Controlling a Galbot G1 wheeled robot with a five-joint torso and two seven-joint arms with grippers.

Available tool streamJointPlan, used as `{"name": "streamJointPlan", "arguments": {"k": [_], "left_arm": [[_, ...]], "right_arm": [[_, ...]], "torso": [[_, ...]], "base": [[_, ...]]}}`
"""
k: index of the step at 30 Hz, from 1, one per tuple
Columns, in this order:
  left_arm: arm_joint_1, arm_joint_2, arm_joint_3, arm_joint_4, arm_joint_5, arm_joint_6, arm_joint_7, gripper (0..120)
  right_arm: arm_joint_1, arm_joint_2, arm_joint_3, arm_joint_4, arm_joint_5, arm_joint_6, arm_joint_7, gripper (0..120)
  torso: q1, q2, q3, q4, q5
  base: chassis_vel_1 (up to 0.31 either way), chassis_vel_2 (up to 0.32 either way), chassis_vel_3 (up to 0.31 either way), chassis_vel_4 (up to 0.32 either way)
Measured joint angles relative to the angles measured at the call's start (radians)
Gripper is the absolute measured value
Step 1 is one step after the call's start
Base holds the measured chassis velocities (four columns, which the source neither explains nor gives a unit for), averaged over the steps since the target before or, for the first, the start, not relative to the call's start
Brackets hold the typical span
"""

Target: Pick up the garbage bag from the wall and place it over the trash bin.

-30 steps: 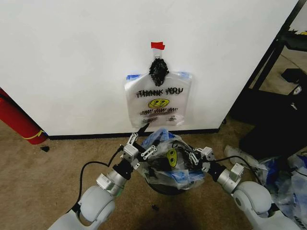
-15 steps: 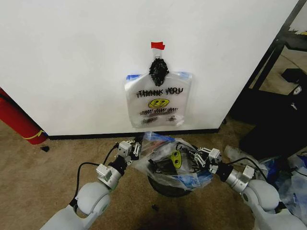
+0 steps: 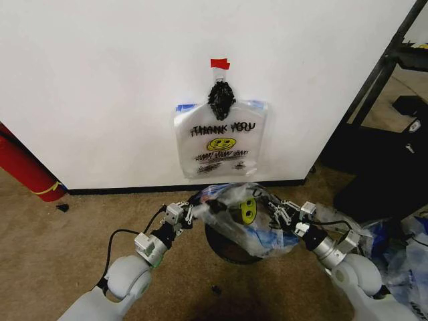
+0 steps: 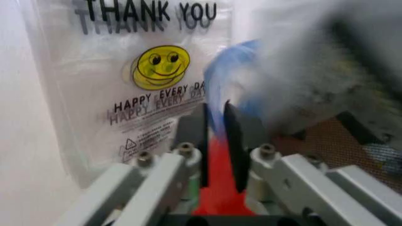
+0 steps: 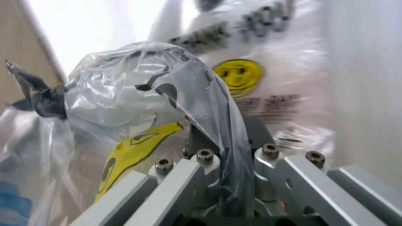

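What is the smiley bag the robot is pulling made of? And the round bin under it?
The garbage bag looks like thin, see-through plastic: it crinkles, shines, and you can see through it. The right gripper pinches its edge. The trash bin looks like dark wire mesh, though mostly covered, so that is less sure.

Head camera: high, looking forward and down at the wall (image 3: 100, 80) and carpet, both arms below. Each wrist camera: close behind its own fingers, facing the wall. All three share the hanging printed bag (image 3: 219, 140) (image 4: 135, 80) (image 5: 264, 70).
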Motion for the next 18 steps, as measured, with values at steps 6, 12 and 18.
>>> {"name": "streamJointPlan", "arguments": {"k": [6, 12, 18], "left_arm": [[0.012, -0.012, -0.021, 0.048, -0.03, -0.091, 0.059, 38], [0.009, -0.015, -0.035, 0.065, -0.031, -0.082, 0.007, 59], [0.116, -0.013, -0.008, -0.119, -0.055, -0.006, -0.057, 81]], "right_arm": [[0.013, 0.025, -0.04, 0.001, 0.032, 0.003, 0.177, 1], [0.014, 0.07, -0.065, -0.004, 0.019, 0.028, 0.354, 1], [-0.001, 0.121, -0.08, -0.014, -0.084, 0.077, 0.462, 1]], "torso": [[0.0, 0.0, 0.0, 0.0002, -0.0001], [0.0, 0.0, 0.0, 0.0003, 0.0], [0.0, 0.0, 0.0, 0.0003, 0.0001]], "base": [[0.0, 0.0, 0.0, 0.0], [0.0, 0.0, 0.0, 0.0], [0.0, 0.0, 0.0, 0.0]]}}
